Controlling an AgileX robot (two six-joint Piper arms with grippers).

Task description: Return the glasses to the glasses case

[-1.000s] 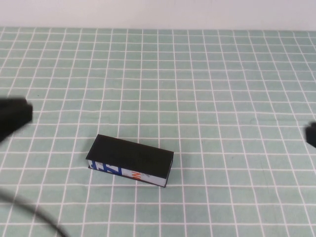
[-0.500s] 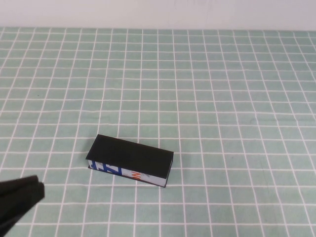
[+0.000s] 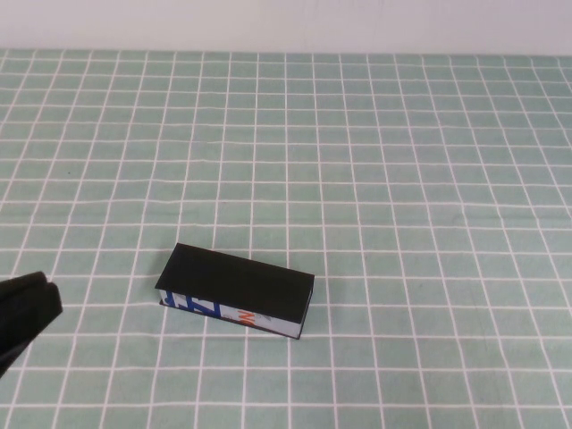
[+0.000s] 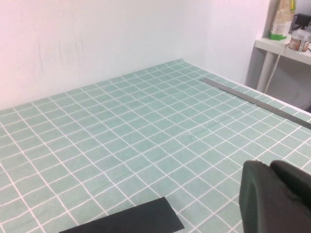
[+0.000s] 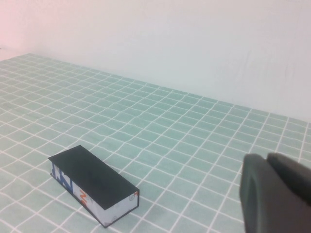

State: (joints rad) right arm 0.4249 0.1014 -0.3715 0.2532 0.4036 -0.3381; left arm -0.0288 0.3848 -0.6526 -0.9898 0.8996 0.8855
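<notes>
High view shows the glasses case lying shut on the green checked tabletop, its black lid uppermost and its white side strip with blue and orange print facing the robot; it sits a little left of centre, turned slightly askew to the grid. No glasses appear in any view, so I judge that they are either already inside the shut case or out of sight, and by the closed lid the task looks finished or nearly so; I cannot tell which from these views. The left pincer shows only as a dark shape at the left edge, well apart from the case and holding nothing that can be seen; its fingers in the left wrist view look pressed together. The right pincer is absent from the high view and appears only in its own wrist view, near the lower corner, far from the case, seemingly closed and empty. Around the case the tabletop carries nothing else; a grey strip runs along its far edge in the left wrist view, and nothing blocks either arm.
</notes>
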